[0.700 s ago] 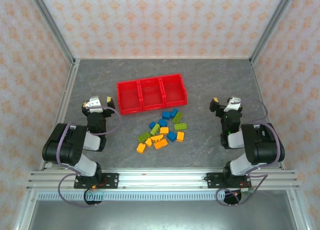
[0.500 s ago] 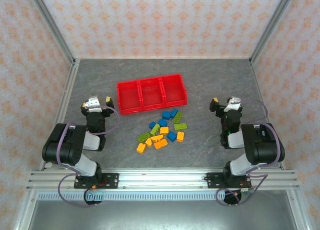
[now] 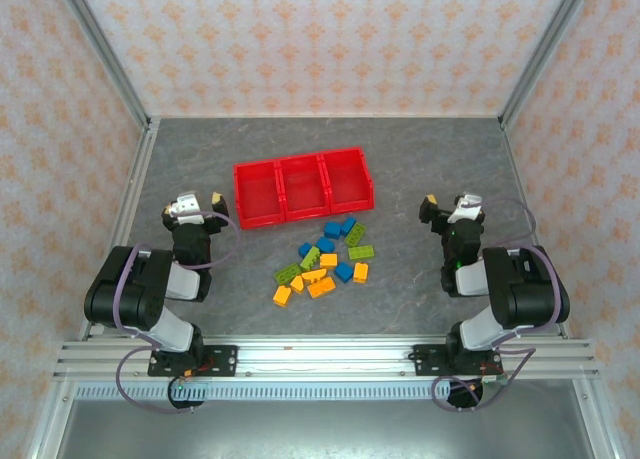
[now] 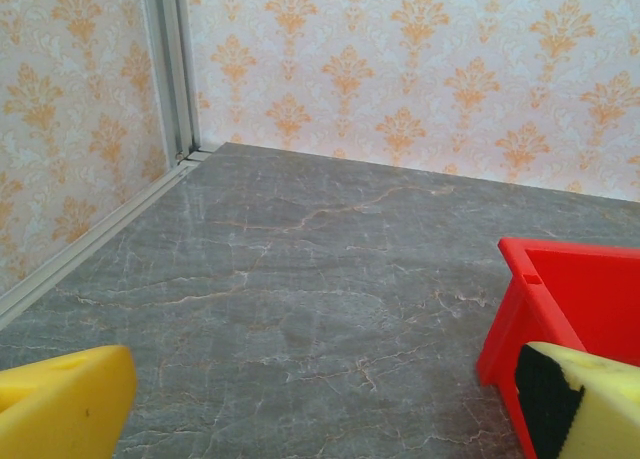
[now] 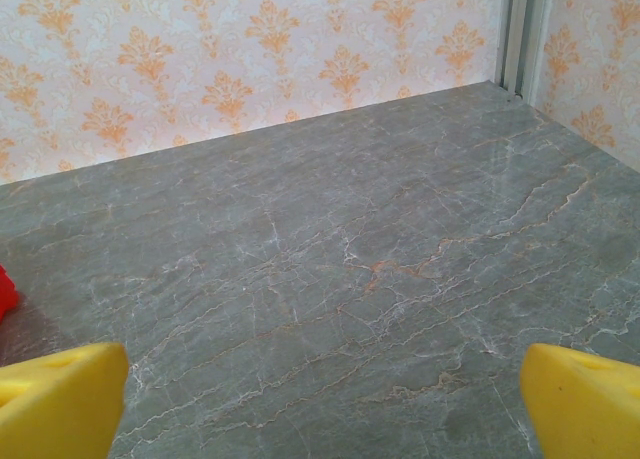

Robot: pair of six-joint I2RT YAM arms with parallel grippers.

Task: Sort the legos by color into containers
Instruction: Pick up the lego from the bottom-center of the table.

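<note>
Plainly, the sorting has not begun. From above, the containers (image 3: 303, 187), three red bins joined in one row, look bare inside. All the legos (image 3: 322, 261) lie in a loose heap on the desk (image 3: 200, 149) just in front of that row, with blue, lime green and orange mixed together. So every brick is left to move, and no bin has yet been given a colour.

The left claw (image 3: 193, 206) hangs beside the left end of the row. The right claw (image 3: 450, 208) sits well off to the right of the heap. Neither touches a brick.

The overhead view gives the whole layout, but it is too coarse to show how the jaws stand. The wrist views settle that. On the left wrist, the yellow pads (image 4: 60, 404) sit at opposite bottom corners with bare desk between them, so that claw is spread wide and holds nothing. The right wrist pads (image 5: 60, 399) stand the same way, equally empty.

The left wrist view also brings the end bin (image 4: 560, 299) close, its corner just beside the right-hand pad. The right wrist view looks across grey desk to the patterned wall (image 5: 250, 39), with a sliver of red at its left edge.
</note>
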